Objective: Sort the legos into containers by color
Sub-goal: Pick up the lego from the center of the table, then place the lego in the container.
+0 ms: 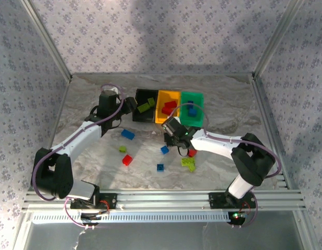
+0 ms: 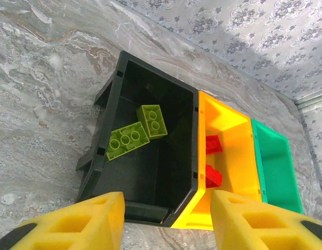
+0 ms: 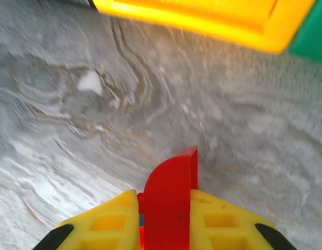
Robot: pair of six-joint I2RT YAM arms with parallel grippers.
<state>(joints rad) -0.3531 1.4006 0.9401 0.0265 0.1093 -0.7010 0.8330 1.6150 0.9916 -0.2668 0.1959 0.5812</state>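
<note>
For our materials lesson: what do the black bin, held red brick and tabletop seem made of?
Black bin: likely moulded plastic, semi-gloss, thin ribbed walls.
Red brick: smooth, uniformly coloured, probably plastic.
Tabletop: grey veined marble look; stone or printed laminate, cannot tell.

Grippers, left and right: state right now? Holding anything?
Left gripper: open, nothing between its fingers.
Right gripper: closed on a red lego.
</note>
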